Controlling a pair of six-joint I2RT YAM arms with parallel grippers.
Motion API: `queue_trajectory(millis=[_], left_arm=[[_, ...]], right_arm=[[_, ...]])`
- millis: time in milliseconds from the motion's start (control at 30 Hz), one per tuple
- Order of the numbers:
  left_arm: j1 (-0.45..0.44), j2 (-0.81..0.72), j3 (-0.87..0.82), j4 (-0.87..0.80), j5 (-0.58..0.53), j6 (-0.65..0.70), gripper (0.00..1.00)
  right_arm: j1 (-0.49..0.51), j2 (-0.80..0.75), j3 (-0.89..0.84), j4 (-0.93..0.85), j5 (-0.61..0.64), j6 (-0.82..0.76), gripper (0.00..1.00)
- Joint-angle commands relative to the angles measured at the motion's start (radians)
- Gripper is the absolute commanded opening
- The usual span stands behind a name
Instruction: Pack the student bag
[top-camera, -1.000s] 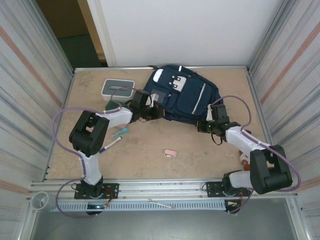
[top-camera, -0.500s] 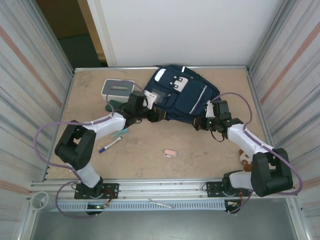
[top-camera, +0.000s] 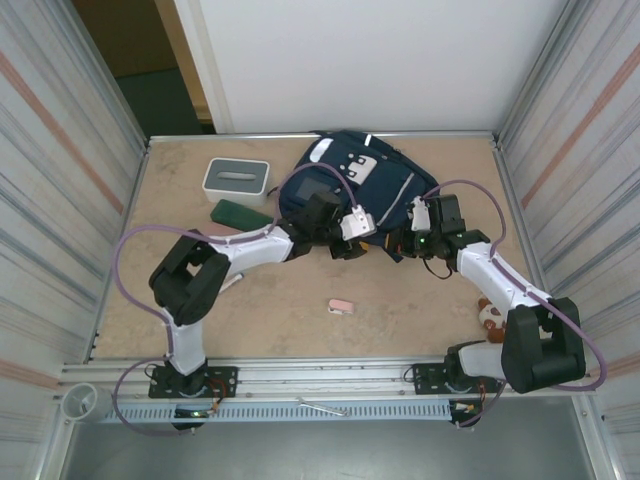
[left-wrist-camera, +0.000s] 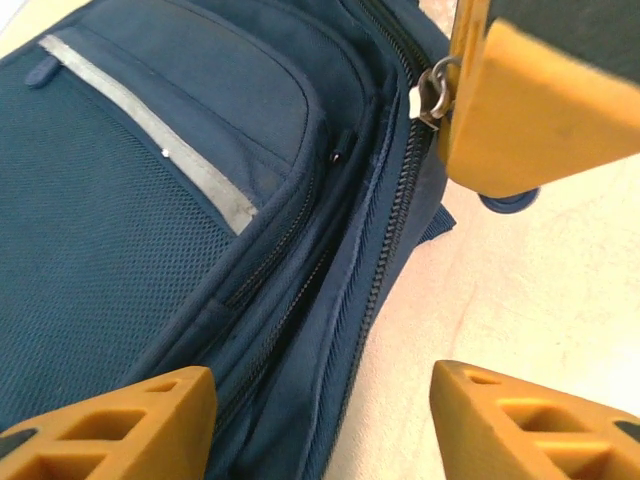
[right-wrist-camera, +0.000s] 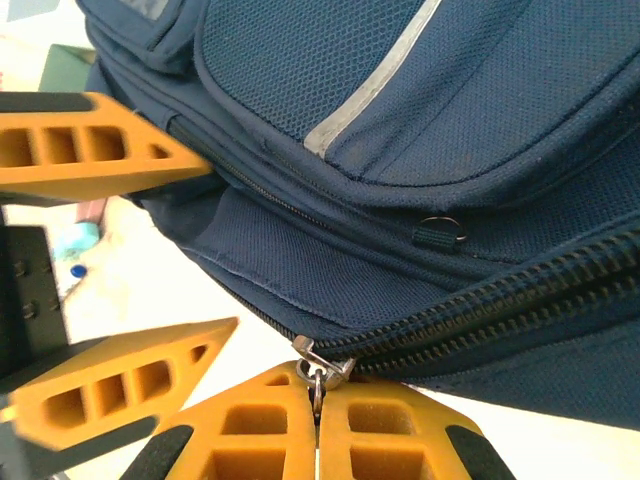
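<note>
Evidently clamped right gripper (right-wrist-camera: 316, 392) on metal zip pull (right-wrist-camera: 318, 362) of navy-blue fabric backpack (top-camera: 400, 190) to unzip, w/ left gripper (left-wrist-camera: 320, 425) wide alongside.

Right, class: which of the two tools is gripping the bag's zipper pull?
The right tool, shut on the metal zipper pull of the student bag; the left tool stands open, holding nothing.

Bright even light, soft shadows, blurred near tool edges
</note>
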Motion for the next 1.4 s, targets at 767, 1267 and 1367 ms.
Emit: queue_trajectory(millis=[767,1267,1367], left_arm=[[0.223,-0.043,-0.051,0.152,0.334,0.158,0.21],[0.055,-0.039,0.008,0.003,0.353,0.211,0.51],[0.053,-0.024,0.031,-0.021,0.365,0.211,0.35]], right_arm=[[-0.079,-0.071,0.041,-0.095,0.044,-0.035,0.00],[0.039,-0.126,0.062,-0.026,-0.020,0.030,0.00],[0.054,-0.142,0.059,-0.039,-0.009,0.035,0.00]])
